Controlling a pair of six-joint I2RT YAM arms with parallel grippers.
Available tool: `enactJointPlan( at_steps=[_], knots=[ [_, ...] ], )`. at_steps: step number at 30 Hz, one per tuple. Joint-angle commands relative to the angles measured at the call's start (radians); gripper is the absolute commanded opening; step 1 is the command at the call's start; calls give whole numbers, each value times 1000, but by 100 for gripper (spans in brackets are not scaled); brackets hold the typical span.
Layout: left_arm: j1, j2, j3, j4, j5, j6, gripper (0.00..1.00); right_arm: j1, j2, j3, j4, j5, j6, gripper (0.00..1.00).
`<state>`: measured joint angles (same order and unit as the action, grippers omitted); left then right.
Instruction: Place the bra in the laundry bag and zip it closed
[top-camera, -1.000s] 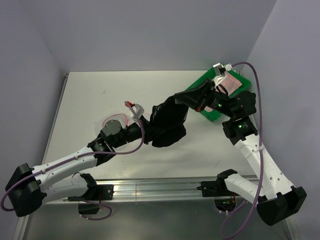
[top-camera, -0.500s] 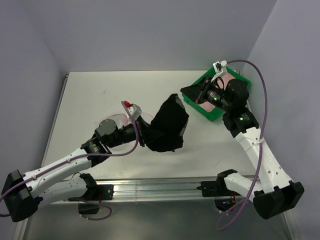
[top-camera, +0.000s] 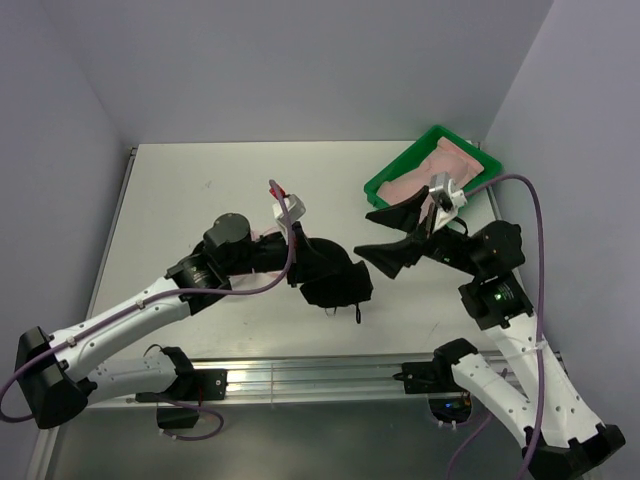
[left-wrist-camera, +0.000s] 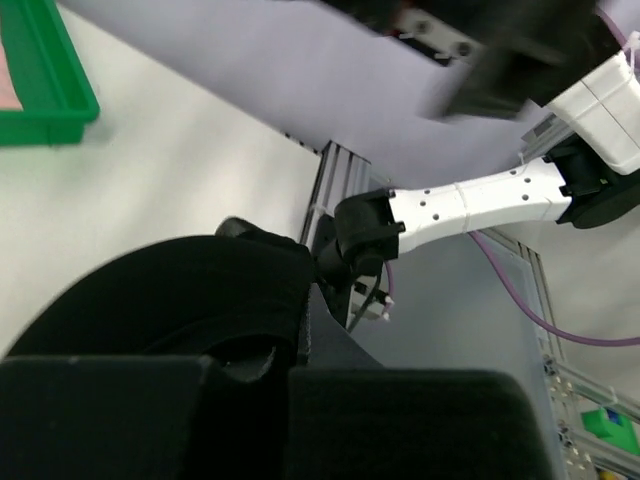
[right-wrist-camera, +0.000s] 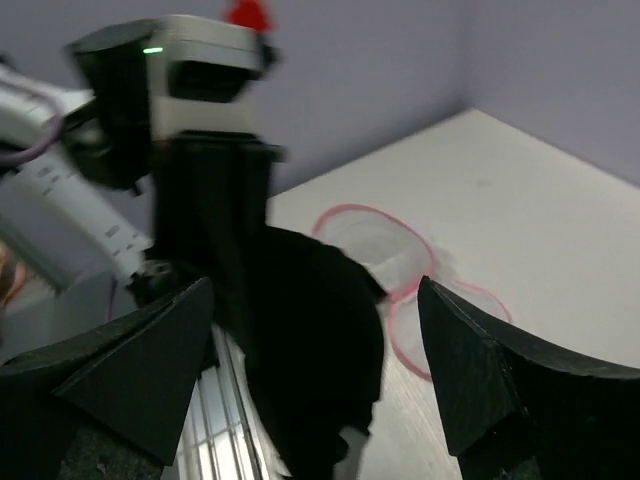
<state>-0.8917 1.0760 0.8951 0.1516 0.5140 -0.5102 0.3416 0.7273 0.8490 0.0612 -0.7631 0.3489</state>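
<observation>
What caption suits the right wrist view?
Open right gripper faces the left gripper holding the black bra, laundry bag lying on the table behind.

White shells, black joints on the left arm (top-camera: 120, 318) and right arm (top-camera: 525, 372). Purple cables (top-camera: 541, 250) loop along both; a green light (top-camera: 495, 297) glows lower right.

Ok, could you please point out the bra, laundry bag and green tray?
bra (top-camera: 335, 278), top view, bunched black fabric.
laundry bag (right-wrist-camera: 385, 245), right wrist view, white mesh.
green tray (top-camera: 378, 188), top view, near corner rim.
</observation>
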Motion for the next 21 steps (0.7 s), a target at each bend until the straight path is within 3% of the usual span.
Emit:
enactJointPlan(
  at_steps=[1, 3, 8, 11, 16, 21],
  knots=[
    [-4, 5, 68, -76, 70, -14, 0, 30, -25, -48, 179, -226, -88, 90],
    [-4, 9, 85, -96, 107, -10, 0, 31, -11, -73, 239, -306, -93, 90],
    [-3, 24, 208, -347, 173, 64, 0, 36, 61, -47, 114, -478, -201, 91],
    [5, 45, 261, -464, 210, 105, 0, 103, 55, -35, 28, -405, -321, 93],
    [8, 85, 326, -537, 233, 134, 0, 276, 118, 50, -256, -234, -537, 95],
    [23, 85, 352, -543, 265, 130, 0, 319, 139, 35, -248, -217, -538, 96]
  ],
)
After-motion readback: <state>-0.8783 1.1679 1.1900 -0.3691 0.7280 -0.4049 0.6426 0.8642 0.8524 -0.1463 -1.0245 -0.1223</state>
